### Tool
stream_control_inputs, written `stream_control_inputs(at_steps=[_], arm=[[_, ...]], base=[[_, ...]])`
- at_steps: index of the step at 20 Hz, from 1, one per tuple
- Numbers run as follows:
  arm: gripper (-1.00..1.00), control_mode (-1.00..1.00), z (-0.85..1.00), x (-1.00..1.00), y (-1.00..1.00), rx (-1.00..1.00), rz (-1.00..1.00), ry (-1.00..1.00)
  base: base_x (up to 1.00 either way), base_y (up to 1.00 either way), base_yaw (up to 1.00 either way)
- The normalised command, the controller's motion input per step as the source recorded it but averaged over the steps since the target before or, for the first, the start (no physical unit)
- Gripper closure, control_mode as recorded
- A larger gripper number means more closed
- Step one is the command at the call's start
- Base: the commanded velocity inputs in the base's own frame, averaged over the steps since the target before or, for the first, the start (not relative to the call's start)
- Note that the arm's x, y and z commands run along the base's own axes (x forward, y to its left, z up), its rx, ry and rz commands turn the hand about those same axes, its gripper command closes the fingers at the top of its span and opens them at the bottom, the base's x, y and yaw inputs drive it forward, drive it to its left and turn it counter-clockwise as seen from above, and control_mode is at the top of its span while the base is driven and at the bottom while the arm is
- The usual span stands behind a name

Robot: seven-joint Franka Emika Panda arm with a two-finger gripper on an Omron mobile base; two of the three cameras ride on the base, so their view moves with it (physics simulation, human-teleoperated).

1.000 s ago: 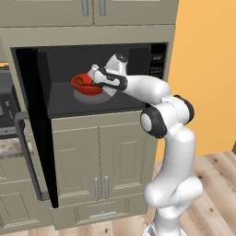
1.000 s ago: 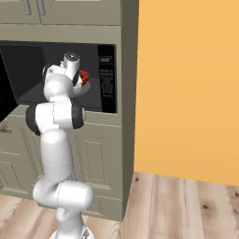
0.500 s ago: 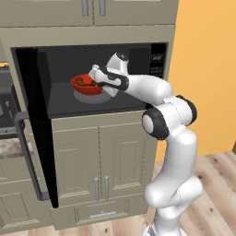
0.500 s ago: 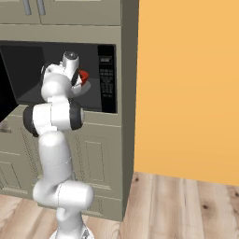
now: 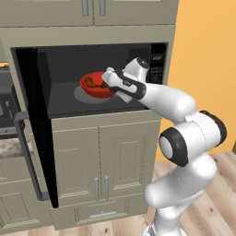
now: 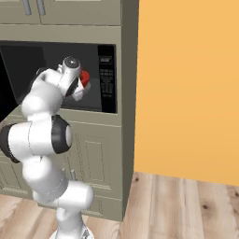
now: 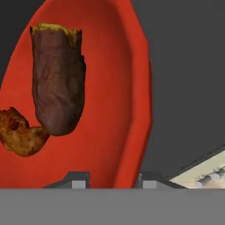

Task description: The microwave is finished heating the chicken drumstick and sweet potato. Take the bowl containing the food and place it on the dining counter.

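We have our jaws [image 7: 110, 179] clamped on the bowl [image 5: 96, 85] rim, food [image 7: 56, 85] inside, the bowl lifted within the open microwave [image 5: 92, 60]; withdrawal and carrying to the dining counter remain

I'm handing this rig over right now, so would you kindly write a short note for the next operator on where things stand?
End effector: inside the open microwave, its fingertips straddling the near rim of the bowl, one inside and one outside; I cannot tell whether they are clamped.
Bowl: in the cavity over the turntable; whether it is lifted I cannot tell. The food, a dark brown piece and an orange-brown one, lies inside it.
Done: door open, rim reached.
Left: confirm the grip, draw the bowl out level, carry it to the dining counter, set it down.
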Motion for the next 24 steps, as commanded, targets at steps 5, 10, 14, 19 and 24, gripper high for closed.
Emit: stream_control_inputs(at_steps=[5,10,14,19,24], arm=[[1.0,-1.0,0.45,-1.0,-0.39,0.08,0.0,-0.18],[1.0,-1.0,0.75,-1.0,-0.19,0.01,0.0,0.05],[1.0,-1.0,0.51,-1.0,-0.03,-0.01,0.0,0.24],[1.0,-1.0,0.24,-1.0,-0.02,-0.08,0.0,0.34],[1.0,-1.0,-0.23,-1.0,-0.33,-0.01,0.0,0.1]], base=[[0.0,0.0,0.0],[0.0,0.0,0.0],[0.0,0.0,0.0],[0.0,0.0,0.0],[0.0,0.0,0.0]])
